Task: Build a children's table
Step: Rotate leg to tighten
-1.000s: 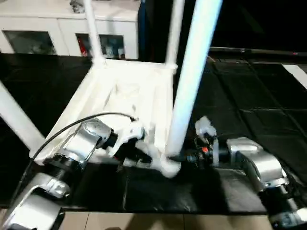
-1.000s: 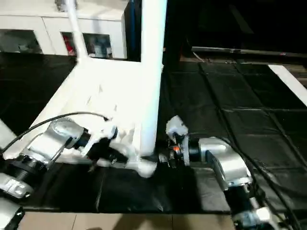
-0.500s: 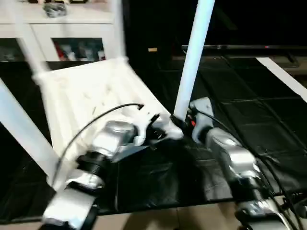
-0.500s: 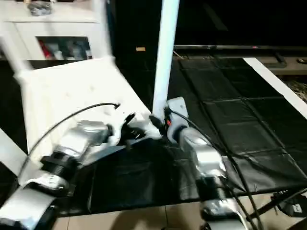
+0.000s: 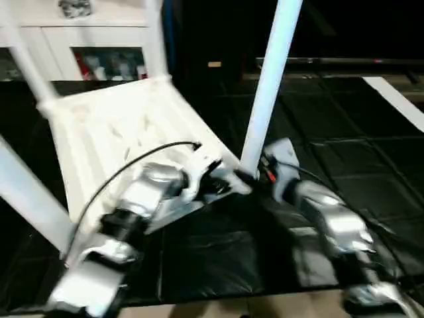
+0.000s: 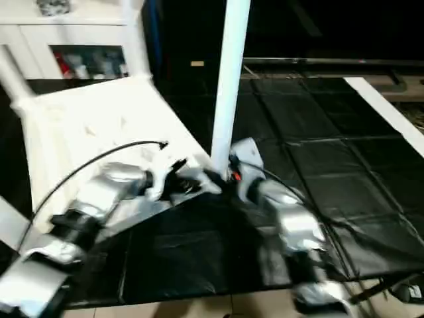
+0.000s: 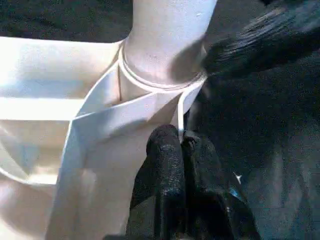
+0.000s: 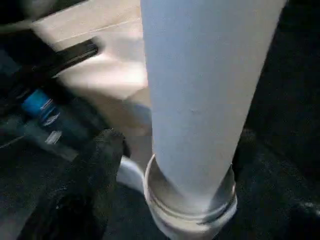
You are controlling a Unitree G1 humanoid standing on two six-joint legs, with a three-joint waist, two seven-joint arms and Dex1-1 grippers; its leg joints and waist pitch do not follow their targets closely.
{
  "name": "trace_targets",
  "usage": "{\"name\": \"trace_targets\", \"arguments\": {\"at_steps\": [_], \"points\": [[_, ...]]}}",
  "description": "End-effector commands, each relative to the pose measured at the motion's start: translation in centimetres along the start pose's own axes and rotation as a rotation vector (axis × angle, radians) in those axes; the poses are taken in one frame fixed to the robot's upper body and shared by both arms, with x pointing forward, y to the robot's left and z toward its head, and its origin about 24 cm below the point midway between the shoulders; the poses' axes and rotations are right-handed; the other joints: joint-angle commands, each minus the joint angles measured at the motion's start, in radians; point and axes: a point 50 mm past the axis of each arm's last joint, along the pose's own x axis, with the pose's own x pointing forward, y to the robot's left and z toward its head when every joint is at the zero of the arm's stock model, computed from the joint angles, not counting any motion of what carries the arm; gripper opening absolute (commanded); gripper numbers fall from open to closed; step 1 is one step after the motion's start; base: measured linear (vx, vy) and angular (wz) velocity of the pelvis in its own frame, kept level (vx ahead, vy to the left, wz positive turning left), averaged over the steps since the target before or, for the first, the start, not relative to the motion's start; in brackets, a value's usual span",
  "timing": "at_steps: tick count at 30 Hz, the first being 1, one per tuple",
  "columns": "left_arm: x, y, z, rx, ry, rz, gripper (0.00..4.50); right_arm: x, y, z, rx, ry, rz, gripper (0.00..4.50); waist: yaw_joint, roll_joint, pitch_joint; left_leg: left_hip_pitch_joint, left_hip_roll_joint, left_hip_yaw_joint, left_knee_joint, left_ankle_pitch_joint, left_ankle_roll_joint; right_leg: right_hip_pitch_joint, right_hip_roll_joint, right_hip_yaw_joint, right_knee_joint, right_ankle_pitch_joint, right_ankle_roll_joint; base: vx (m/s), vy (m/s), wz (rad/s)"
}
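Tabletop [image 5: 112,139], white plastic with its ribbed underside facing up, lies tilted on the black mat [image 5: 318,132] in front of me, and its legs stand up out of the corner sockets. One leg [image 5: 268,86] rises from the near corner between my two arms; two more, one leg [image 5: 154,36] and another leg [image 5: 23,63], stand at the far corners, and a fourth leg [image 5: 30,199] slants up at my left edge.

My left tool [image 7: 181,145] is closed, its two black fingertips pressed together on a thin edge of the tabletop's rim just beside the near corner socket [image 7: 160,75]. In the left wrist view the leg's flared end sits inside that round socket.

My right tool [image 5: 255,173] is at the base of the same near leg, from the other side. In the right wrist view one black finger [image 8: 85,185] stands apart from the leg's flared end, with a gap between them; I read the jaws as spread around the leg and not clamping it.

Behind the mat stands a white cabinet [image 5: 79,40] with glass doors. A black cable [image 5: 132,165] runs along my left forearm.
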Motion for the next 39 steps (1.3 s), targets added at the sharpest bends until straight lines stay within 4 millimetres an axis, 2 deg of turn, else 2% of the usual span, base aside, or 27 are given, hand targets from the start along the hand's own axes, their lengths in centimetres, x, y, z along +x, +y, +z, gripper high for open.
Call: {"name": "trace_targets", "arguments": {"at_steps": [1,5,8,10,11,12,13,15,21,26,31,34,37,38,39], "points": [[0.7,-0.9,1.1,0.093,0.006,-0.096,0.0,0.8,2.0,0.2,-0.028,0.0,0.19,3.86,0.004,0.008,-0.062,0.002,-0.012,0.029,-0.061,-0.245,0.049,0.061,-0.03,0.024,-0.073,-0.258,-0.225,0.0,0.0,0.0],[-0.3,-1.3,0.3,0.155,0.063,-0.222,0.0,-0.3,1.7,0.1,-0.074,0.054,0.285,4.18,0.01,0.008,-0.062,-0.001,-0.011,0.028,-0.062,-0.242,0.042,0.062,-0.032,0.026,-0.071,-0.271,-0.218,0.0,0.0,0.0],[-0.9,-1.7,0.1,0.182,0.076,-0.3,0.0,-0.9,1.9,0.2,-0.094,0.076,0.357,4.18,0.017,0.006,-0.065,-0.002,-0.01,0.028,-0.061,-0.22,0.044,0.064,-0.032,0.026,-0.066,-0.244,-0.223,0.0,0.0,0.0],[-1.6,-2.1,-0.1,0.213,0.092,-0.399,0.0,-1.3,2.1,0.5,-0.101,0.085,0.442,4.18,0.027,0.004,-0.069,-0.002,-0.008,0.029,-0.059,-0.192,0.047,0.067,-0.033,0.027,-0.057,-0.187,-0.238,0.0,0.0,0.0],[-1.6,-2.1,-0.1,0.213,0.092,-0.399,0.0,-1.3,2.1,0.5,-0.101,0.085,0.442,4.18,0.03,0.007,-0.069,-0.002,-0.006,0.03,-0.059,-0.183,0.051,0.066,-0.032,0.027,-0.053,-0.161,-0.248,0.0,0.0,0.0],[-1.8,-2.3,-0.2,0.234,0.108,-0.429,0.0,-1.4,2.2,0.5,-0.099,0.092,0.472,4.18,0.031,0.005,-0.07,-0.003,-0.007,0.031,-0.057,-0.176,0.053,0.065,-0.031,0.026,-0.052,-0.146,-0.253,0.0,0.0,0.0],[-1.9,-2.3,-0.4,0.238,0.119,-0.444,0.0,-1.5,2.3,0.5,-0.097,0.096,0.485,4.02,0.034,0.006,-0.069,-0.001,-0.006,0.032,-0.056,-0.173,0.055,0.064,-0.031,0.027,-0.05,-0.126,-0.262,0.0,0.0,0.0],[-2.0,-2.4,-0.4,0.243,0.125,-0.452,0.0,-1.5,2.3,0.5,-0.095,0.097,0.493,4.02,0.036,0.007,-0.069,-0.002,-0.007,0.032,-0.056,-0.173,0.052,0.066,-0.031,0.025,-0.047,-0.121,-0.266,0.0,0.0,0.0],[-2.4,-2.5,-0.9,0.27,0.166,-0.49,0.0,-1.8,2.6,0.4,-0.059,0.112,0.554,3.31,0.038,0.004,-0.066,-0.002,-0.008,0.032,-0.059,-0.215,0.033,0.065,-0.034,0.026,-0.057,-0.223,-0.234,0.0,0.0,0.0],[-2.4,-2.4,-0.9,0.274,0.17,-0.487,0.0,-1.8,2.8,0.1,-0.047,0.116,0.579,3.01,0.039,0.001,-0.066,-0.004,-0.008,0.03,-0.059,-0.202,0.031,0.065,-0.034,0.026,-0.058,-0.244,-0.219,0.0,0.0,0.0],[-2.2,-2.2,-0.9,0.268,0.162,-0.459,0.0,-1.7,3.2,0.0,-0.023,0.106,0.595,2.54,0.04,0.001,-0.068,-0.004,-0.009,0.031,-0.058,-0.182,0.033,0.065,-0.033,0.026,-0.054,-0.207,-0.229,0.0,0.0,0.0],[-2.1,-2.0,-0.8,0.241,0.149,-0.427,0.0,-1.6,3.7,-0.2,-0.01,0.092,0.601,2.44,0.042,0.001,-0.068,-0.004,-0.009,0.032,-0.057,-0.179,0.032,0.065,-0.033,0.027,-0.054,-0.202,-0.228,0.0,0.0,0.0],[-1.6,-1.4,-0.5,0.174,0.116,-0.329,0.0,-0.6,4.2,-0.7,0.011,0.063,0.524,2.2,0.046,0.002,-0.065,-0.002,-0.01,0.032,-0.058,-0.196,0.028,0.062,-0.034,0.027,-0.06,-0.243,-0.217,0.0,0.0,0.0],[-1.6,-1.4,-0.5,0.174,0.116,-0.329,0.0,-0.6,4.2,-0.7,0.011,0.063,0.524,2.16,0.045,0.0,-0.062,-0.005,-0.012,0.03,-0.062,-0.212,0.02,0.063,-0.034,0.026,-0.063,-0.288,-0.202,0.0,0.0,0.0],[-1.4,-1.3,-0.4,0.147,0.097,-0.295,0.0,-0.1,4.2,-0.9,0.023,0.054,0.465,2.16,0.044,0.003,-0.061,-0.004,-0.013,0.029,-0.063,-0.225,0.016,0.063,-0.035,0.025,-0.067,-0.322,-0.191,0.0,0.0,0.0]]}}
